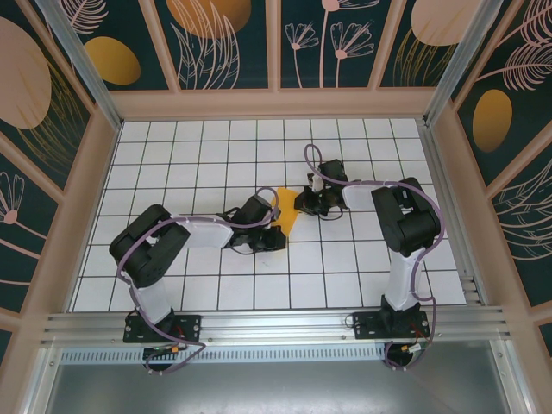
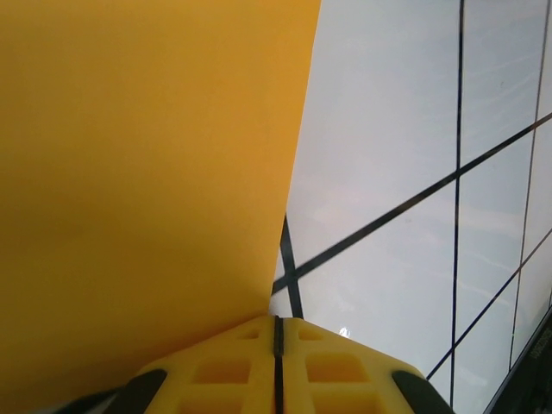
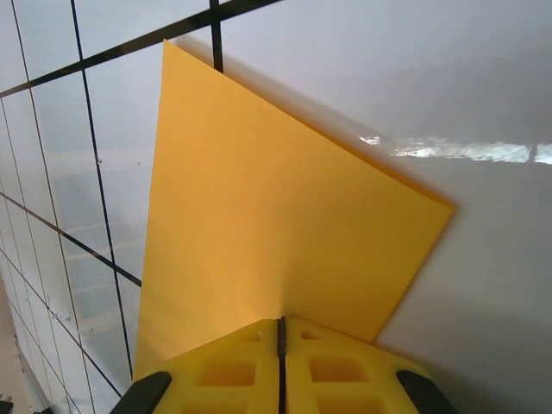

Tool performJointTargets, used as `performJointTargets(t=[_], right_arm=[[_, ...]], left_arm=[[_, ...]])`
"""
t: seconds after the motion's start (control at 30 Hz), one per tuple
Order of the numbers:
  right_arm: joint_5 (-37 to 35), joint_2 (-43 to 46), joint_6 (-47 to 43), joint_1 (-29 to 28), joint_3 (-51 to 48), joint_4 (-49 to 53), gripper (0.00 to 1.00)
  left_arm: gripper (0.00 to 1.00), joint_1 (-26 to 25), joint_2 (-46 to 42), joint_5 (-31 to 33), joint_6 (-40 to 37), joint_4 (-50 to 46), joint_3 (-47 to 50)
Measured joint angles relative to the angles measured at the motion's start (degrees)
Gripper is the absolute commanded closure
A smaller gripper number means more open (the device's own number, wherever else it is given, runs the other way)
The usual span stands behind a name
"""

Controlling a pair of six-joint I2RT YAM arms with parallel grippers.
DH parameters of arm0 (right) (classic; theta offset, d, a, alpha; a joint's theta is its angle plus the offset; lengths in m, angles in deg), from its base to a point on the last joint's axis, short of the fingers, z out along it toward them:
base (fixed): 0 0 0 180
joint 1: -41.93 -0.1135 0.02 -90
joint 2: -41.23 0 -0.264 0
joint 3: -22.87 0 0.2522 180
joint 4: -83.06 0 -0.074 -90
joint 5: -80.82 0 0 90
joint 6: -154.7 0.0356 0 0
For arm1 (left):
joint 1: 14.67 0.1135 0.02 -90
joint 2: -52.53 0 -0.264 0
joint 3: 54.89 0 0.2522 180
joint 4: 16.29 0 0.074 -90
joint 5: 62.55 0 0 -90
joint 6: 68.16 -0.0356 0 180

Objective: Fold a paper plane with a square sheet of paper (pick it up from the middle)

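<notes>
Hidden: from above, much of the sheet of paper [image 1: 288, 213] lay under the two gripper heads, so its outline and any creases were hard to make out
Cut off: the left wrist view lost the sheet past its top and left borders; only one straight edge showed
Left arm: elbow folded back to the left, forearm stretched low and rightward over the table [image 1: 216, 155]
Left gripper [image 2: 278, 326]: yellow fingers slightly open, at the sheet's near edge
Right arm: upper arm raised, forearm reaching left and down toward the middle
Right gripper [image 3: 281, 326]: fingers closed tight, pinching the sheet's opposite side
Paper: near the table's middle, between both grippers, casting a shadow along its far edge
</notes>
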Motion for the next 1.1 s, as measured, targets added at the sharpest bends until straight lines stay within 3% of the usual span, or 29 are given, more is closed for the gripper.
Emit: performJointTargets(t=[0.43, 1.1], right_arm=[[-0.33, 1.95, -0.02, 0.02, 1.03, 2.08, 0.92], [1.22, 5.16, 0.02, -5.57, -2.95, 2.38, 0.96]], left_arm=[[0.9, 0.26, -2.54, 6.23, 3.91, 0.79, -4.11], [0.98, 0.37, 1.68, 5.9, 6.69, 1.62, -2.21]])
